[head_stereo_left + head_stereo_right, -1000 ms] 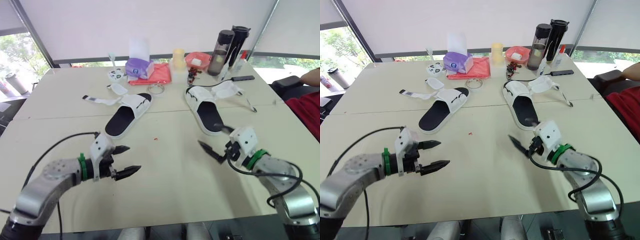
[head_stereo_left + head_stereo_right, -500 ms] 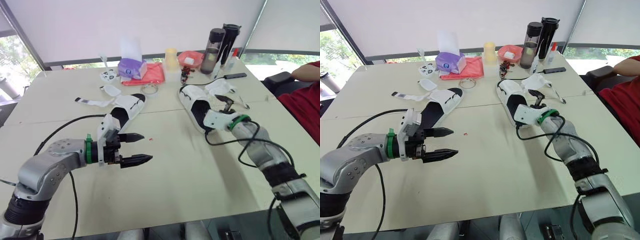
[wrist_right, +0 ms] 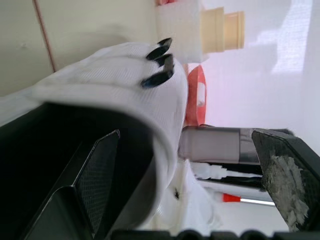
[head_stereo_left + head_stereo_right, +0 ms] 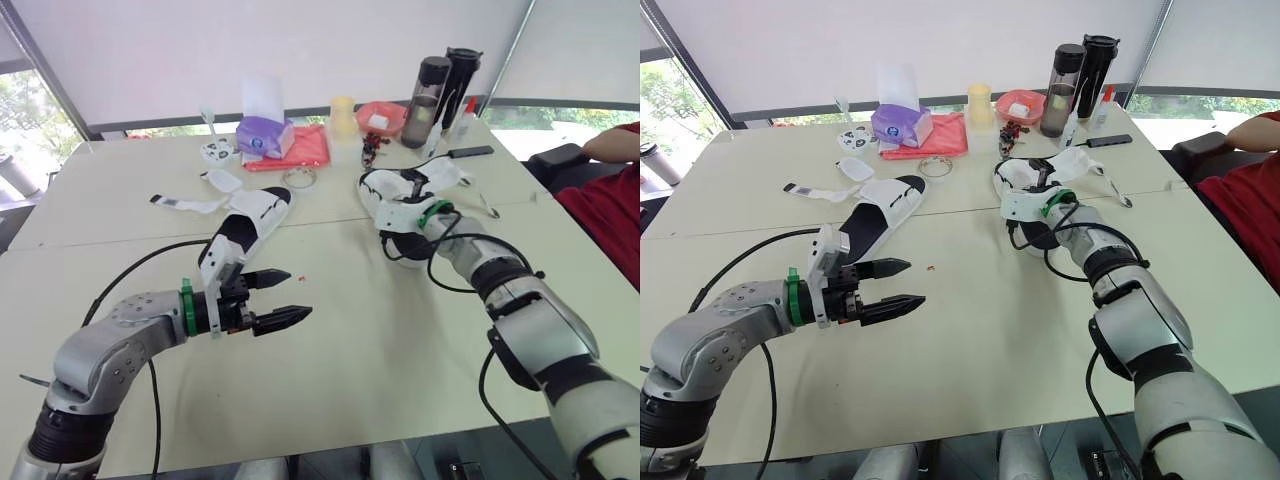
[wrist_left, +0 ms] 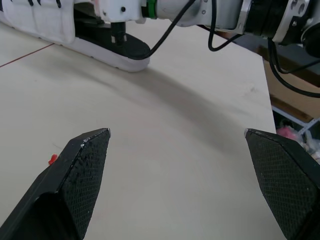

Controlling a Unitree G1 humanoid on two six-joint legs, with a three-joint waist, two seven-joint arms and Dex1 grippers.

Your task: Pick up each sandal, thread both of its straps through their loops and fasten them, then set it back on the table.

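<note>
On the big pale table point(image 4: 330, 380) both sandals lie flat, so the job looks like it is just starting; no sandal is up in the air yet, and no strap looks done up.

The right sandal point(image 3: 100, 85) is right at the right gripper point(image 3: 186, 134); the jaws stand wide apart, with the white top part of the shoe between them; one finger is down in the dark inside of the shoe and the other is out past its edge; they do not squeeze it yet.

The left sandal point(image 4: 245, 225) lies just on the far side of the left gripper point(image 4: 298, 293); these jaws are wide too, with nothing between them but bare table.

One long white strap point(image 4: 185, 203) of the left sandal lies loose on the table, well past that gripper's jaws; the right sandal's strap flaps point(image 4: 445, 175) hang open on the far side of the right jaws; a tiny red speck point(image 5: 52, 159) sits on the table just beside one left finger.

I think all the steps are left: lift, thread, fasten and put down, for both shoes.
</note>
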